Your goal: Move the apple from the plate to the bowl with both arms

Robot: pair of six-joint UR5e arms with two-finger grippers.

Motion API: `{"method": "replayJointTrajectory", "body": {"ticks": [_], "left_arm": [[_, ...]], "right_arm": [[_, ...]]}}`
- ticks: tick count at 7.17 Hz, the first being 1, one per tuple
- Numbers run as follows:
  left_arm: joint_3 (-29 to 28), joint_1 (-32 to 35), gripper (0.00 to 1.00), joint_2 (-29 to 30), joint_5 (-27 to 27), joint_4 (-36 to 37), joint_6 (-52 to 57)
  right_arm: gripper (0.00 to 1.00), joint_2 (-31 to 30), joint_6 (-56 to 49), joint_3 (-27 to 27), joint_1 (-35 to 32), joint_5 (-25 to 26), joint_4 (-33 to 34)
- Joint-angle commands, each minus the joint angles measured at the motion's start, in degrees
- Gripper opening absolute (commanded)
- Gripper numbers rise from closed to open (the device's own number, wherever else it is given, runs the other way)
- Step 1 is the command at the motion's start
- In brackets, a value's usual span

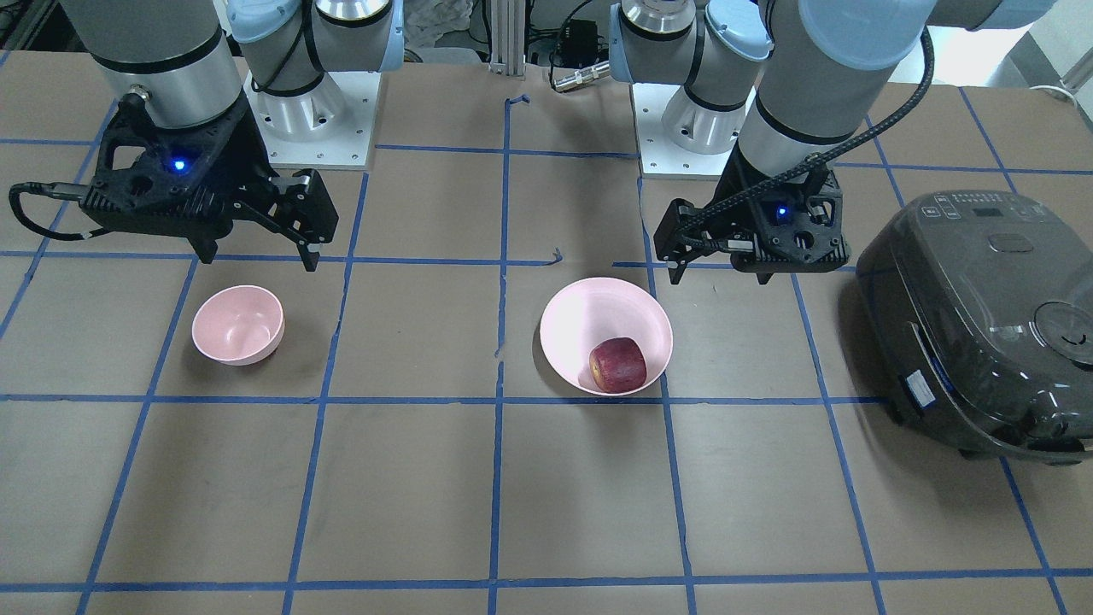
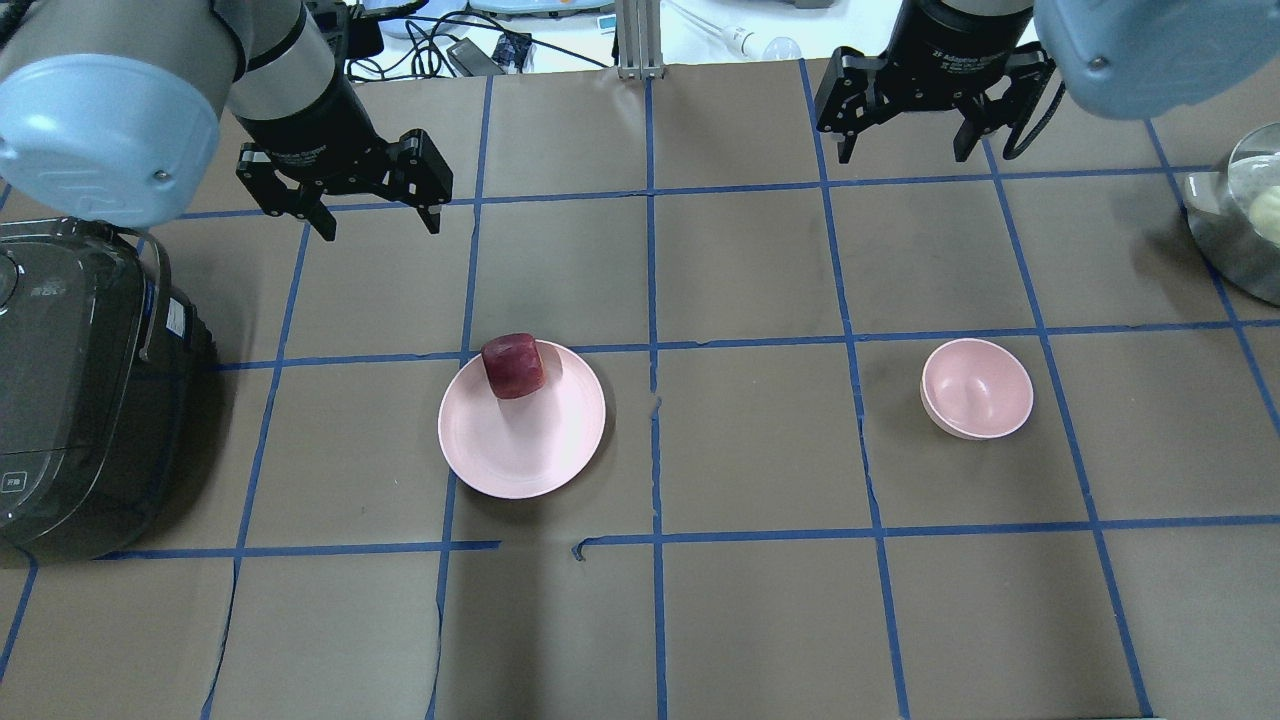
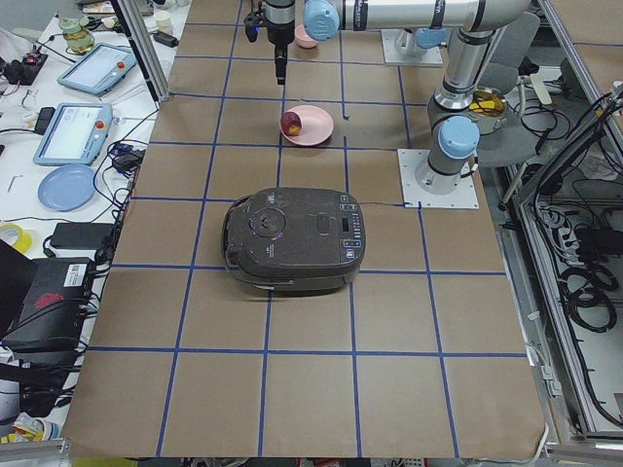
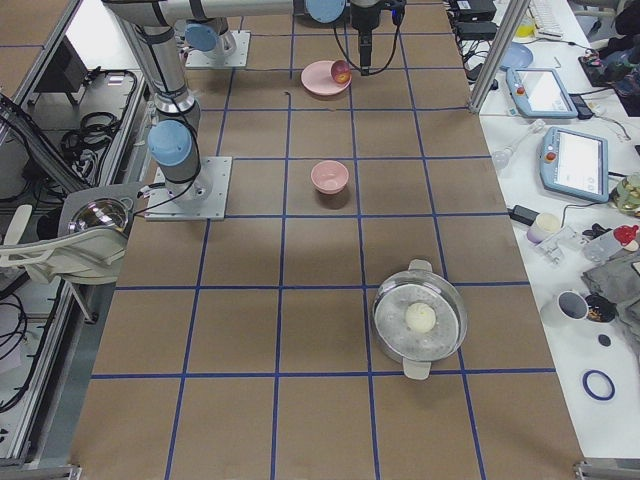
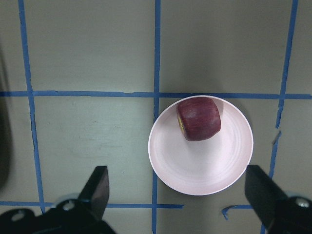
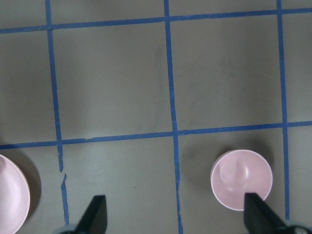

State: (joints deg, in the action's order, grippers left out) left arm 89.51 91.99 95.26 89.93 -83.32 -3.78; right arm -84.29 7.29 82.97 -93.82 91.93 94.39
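The dark red apple (image 1: 617, 365) lies near the rim of the pale pink plate (image 1: 581, 299), on the side away from the robot. It also shows in the overhead view (image 2: 513, 365) and the left wrist view (image 5: 198, 119). The small pink bowl (image 2: 977, 388) stands empty to the robot's right. My left gripper (image 2: 380, 228) is open and empty, high above the table beyond the plate (image 2: 520, 450). My right gripper (image 2: 905, 155) is open and empty, high up beyond the bowl. The right wrist view shows the bowl (image 6: 241, 179) and the plate's edge (image 6: 9, 195).
A dark rice cooker (image 2: 70, 400) sits at the table's left end, close to the left arm. A metal pot with a glass lid (image 2: 1240, 220) stands at the right end. Blue tape lines grid the brown table. The arm bases (image 1: 307, 111) stand at the robot's side.
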Motion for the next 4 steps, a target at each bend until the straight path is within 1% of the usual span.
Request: {"method": "replayJointTrajectory", "body": {"ticks": [1,4], "left_arm": [[-0.03,0.03,1.0,0.01,-0.19,0.0,-0.17],[0.14,0.03,1.0,-0.16,-0.1,0.0,-0.09]], "right_arm": [[1.0,0.0,0.0,0.0,0.04,0.0,0.0],[1.0,0.0,0.0,0.0,0.04,0.0,0.0]]}}
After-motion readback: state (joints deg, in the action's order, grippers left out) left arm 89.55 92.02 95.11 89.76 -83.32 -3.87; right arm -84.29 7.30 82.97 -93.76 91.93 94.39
